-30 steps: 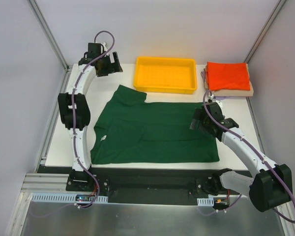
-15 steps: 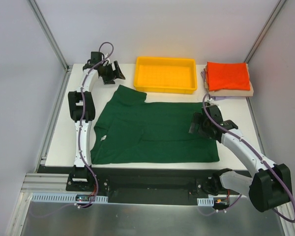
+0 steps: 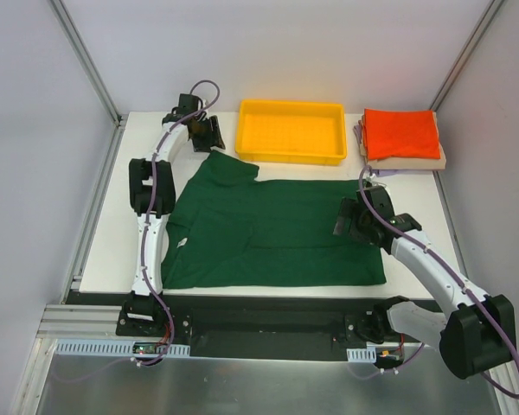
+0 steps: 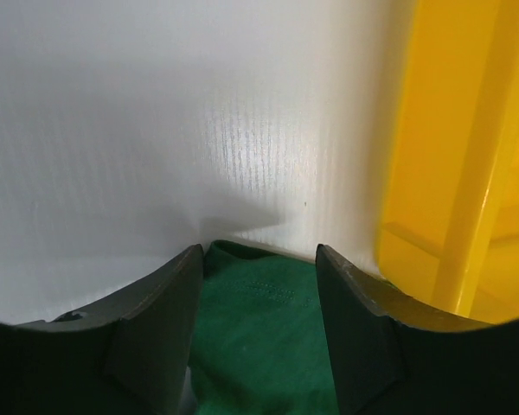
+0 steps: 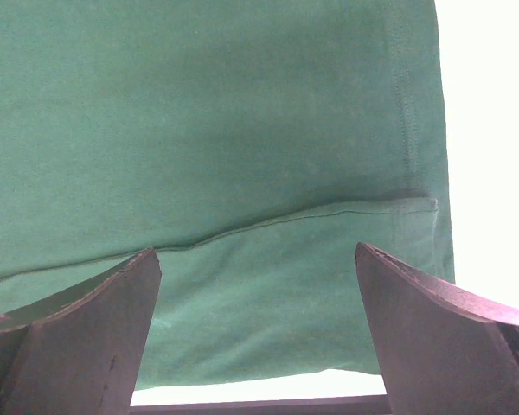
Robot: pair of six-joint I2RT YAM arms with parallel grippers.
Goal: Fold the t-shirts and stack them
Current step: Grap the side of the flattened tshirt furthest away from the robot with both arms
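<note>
A large dark green t-shirt [image 3: 272,232] lies partly folded on the white table [image 3: 104,233]. My left gripper [image 3: 209,137] is open at the far left, just over the shirt's upper sleeve corner [image 4: 259,328], which shows between its fingers [image 4: 156,337]. My right gripper [image 3: 348,218] is open and hovers over the shirt's right edge, where a folded hem [image 5: 329,216] shows between its fingers [image 5: 78,337]. An orange-red folded shirt [image 3: 401,134] tops a stack with a tan one [image 3: 406,163] at the far right.
A yellow plastic tray [image 3: 291,156] stands at the back middle, right beside my left gripper; its wall fills the right of the left wrist view [image 4: 450,173]. Metal frame posts rise at the back corners.
My left gripper has moved right and down toward the shirt's sleeve corner near the tray. My right gripper has barely shifted over the shirt's right edge.
</note>
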